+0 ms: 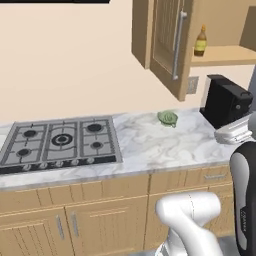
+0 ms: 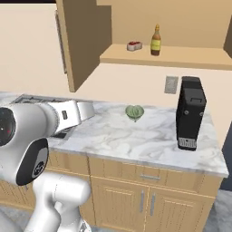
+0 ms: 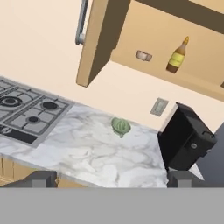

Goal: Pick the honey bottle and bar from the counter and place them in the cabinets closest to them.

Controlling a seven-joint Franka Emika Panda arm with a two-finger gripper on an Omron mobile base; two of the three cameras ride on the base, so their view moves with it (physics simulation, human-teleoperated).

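Marble-veined surface (image 2: 136,140) ran across the middle of both base views, carrying the black hob (image 1: 60,140) at the left of the left base view, a black box-like appliance (image 2: 190,113) at centre right of the right base view, and a green round lump (image 2: 134,111) near the middle. Above it, in the upper part of each frame, the wall cabinet (image 2: 81,45) stood with its door swung open and its shelf (image 2: 190,56) exposed. On that shelf the honey bottle (image 2: 156,41) stood upright, and just left of it in the right base view lay the bar (image 2: 134,45), small and red-and-white. Judging from this, both placements looked done, with nothing of the task left on the surface; closing the door was not asked for. The arm was folded low at the lower left of the right base view, its forearm reaching level over the surface edge. The tool (image 3: 112,178) at the bottom of the hand view was released, fingers spread wide and grasping nothing, aimed forward and slightly down toward the counter and the wall behind it.
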